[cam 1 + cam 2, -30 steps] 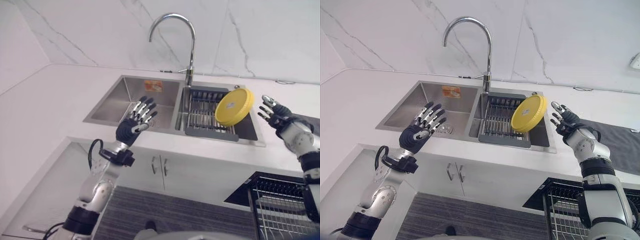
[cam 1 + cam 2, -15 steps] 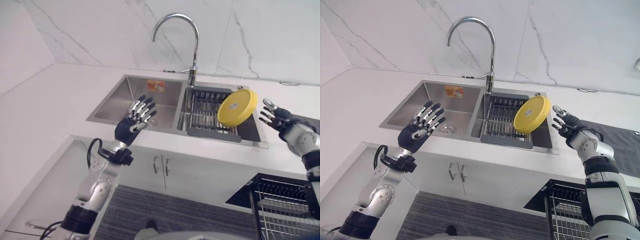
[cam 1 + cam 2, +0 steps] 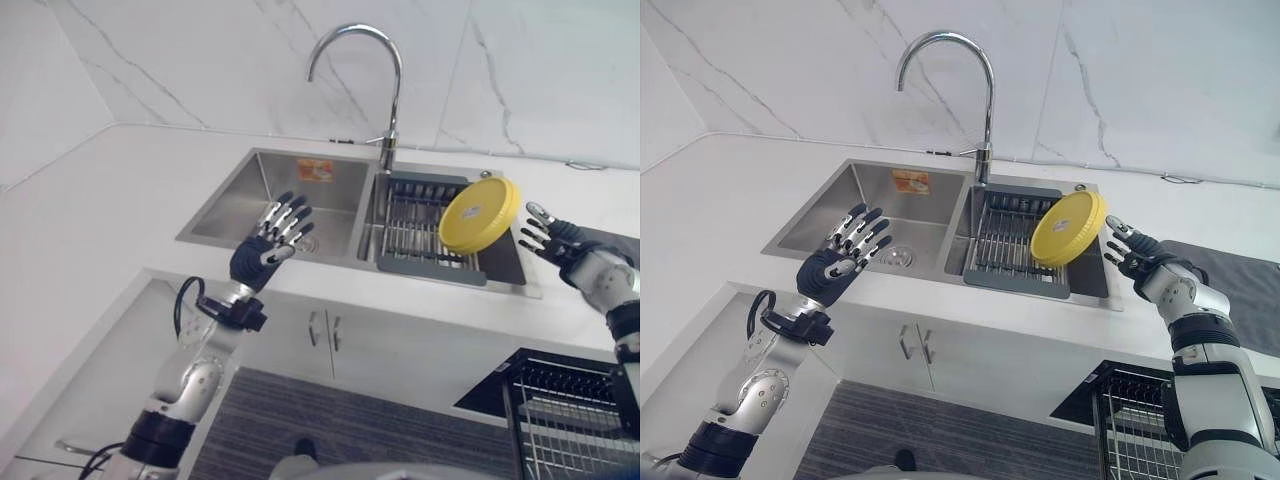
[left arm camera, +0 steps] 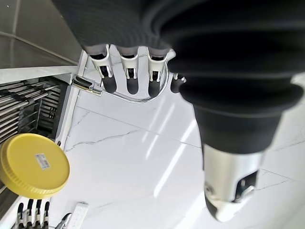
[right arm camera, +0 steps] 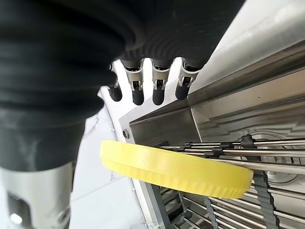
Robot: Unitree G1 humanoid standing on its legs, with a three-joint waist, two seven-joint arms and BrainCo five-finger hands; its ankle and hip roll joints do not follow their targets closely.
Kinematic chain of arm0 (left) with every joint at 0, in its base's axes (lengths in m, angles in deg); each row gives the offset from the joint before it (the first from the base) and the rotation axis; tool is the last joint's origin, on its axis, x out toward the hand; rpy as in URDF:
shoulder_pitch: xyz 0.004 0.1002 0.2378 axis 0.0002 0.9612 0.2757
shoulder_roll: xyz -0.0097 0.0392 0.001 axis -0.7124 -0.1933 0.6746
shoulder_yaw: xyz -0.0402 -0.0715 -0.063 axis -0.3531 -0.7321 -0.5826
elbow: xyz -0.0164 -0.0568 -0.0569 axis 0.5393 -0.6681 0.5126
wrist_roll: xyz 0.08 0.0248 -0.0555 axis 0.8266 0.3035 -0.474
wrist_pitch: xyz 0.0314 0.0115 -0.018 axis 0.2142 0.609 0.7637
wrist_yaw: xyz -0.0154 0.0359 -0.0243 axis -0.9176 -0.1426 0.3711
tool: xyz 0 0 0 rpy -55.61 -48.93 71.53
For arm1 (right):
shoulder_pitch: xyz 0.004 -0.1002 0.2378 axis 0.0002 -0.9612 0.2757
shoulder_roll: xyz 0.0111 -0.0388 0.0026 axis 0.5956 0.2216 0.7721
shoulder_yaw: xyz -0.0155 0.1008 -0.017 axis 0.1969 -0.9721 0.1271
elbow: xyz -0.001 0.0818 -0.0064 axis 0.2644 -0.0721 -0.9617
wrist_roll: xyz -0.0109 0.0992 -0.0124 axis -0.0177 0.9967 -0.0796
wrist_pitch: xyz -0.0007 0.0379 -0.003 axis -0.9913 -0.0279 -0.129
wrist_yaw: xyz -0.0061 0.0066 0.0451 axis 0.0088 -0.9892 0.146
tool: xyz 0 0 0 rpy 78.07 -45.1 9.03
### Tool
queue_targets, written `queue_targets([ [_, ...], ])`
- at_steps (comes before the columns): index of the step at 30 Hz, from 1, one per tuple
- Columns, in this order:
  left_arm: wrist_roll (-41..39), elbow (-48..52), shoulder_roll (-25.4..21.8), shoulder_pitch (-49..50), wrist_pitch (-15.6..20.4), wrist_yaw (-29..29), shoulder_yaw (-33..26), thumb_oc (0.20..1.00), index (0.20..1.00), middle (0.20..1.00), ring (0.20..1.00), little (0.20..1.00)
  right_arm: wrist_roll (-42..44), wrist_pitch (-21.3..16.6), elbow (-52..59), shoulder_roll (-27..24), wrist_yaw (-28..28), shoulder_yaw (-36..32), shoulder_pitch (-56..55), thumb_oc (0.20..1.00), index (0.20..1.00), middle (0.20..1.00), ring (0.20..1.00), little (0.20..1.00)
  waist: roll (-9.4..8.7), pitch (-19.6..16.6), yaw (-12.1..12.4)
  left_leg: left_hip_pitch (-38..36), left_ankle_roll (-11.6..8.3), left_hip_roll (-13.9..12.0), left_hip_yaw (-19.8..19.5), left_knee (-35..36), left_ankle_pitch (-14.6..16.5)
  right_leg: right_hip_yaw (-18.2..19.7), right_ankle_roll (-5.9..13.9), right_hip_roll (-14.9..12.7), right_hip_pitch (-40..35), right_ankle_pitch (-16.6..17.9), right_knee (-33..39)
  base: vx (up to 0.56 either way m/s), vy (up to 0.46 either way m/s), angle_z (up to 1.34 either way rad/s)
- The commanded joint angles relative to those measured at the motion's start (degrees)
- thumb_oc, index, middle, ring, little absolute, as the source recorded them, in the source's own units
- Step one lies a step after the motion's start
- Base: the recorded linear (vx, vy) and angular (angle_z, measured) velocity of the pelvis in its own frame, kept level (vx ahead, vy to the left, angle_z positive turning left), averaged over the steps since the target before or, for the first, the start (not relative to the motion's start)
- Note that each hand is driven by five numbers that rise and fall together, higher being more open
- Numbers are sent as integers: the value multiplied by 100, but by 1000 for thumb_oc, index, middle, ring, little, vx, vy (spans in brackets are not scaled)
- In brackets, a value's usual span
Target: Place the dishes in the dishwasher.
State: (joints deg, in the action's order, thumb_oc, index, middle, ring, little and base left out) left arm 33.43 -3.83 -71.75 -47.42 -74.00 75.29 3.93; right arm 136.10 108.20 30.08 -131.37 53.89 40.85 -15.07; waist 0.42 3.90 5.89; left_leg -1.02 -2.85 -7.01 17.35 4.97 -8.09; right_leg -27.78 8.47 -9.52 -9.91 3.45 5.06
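**Hands open, plate leaning in the rack**

Right hand (image 3: pixel 1133 252) hovers over the tabletop (image 3: pixel 730 200) just right of the sink (image 3: pixel 855 205), fingers straight and spread, holding nothing. Just beside its fingertips, a yellow plate (image 3: pixel 1068 228) stands tilted on the dark rack (image 3: pixel 1005 245) in the right basin, below the tap (image 3: pixel 970 75). Left hand (image 3: pixel 262 250) is raised over the sink's front edge at the left basin, fingers also spread and empty. A wire basket (image 3: pixel 570 420) shows at lower right.

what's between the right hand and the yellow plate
Nothing: in the right eye view only a narrow gap of bare sink rim separates the open right hand from the yellow plate.
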Motion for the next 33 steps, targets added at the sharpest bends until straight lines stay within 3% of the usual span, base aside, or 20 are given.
queue_targets([
  [1,-76,3,-148,-456,130,-47,228,1000,1000,1000,1000,1000,-8,-334,-37,-340,122,183,983,1000,1000,1000,1000,1000,17,77,262,-337,-318,-142,273,-138,701,-328,-394,39,52,-716,-364,38,-20,2],
  [33,21,57,-377,-310,-138,-43,198,1000,1000,1000,1000,1000,-386,-188,-889,-523,236,320,1321,1000,1000,1000,1000,1000,90,176,502,-257,-366,-101,77,-239,795,-360,-399,39,5,-880,-462,17,-9,4],
])
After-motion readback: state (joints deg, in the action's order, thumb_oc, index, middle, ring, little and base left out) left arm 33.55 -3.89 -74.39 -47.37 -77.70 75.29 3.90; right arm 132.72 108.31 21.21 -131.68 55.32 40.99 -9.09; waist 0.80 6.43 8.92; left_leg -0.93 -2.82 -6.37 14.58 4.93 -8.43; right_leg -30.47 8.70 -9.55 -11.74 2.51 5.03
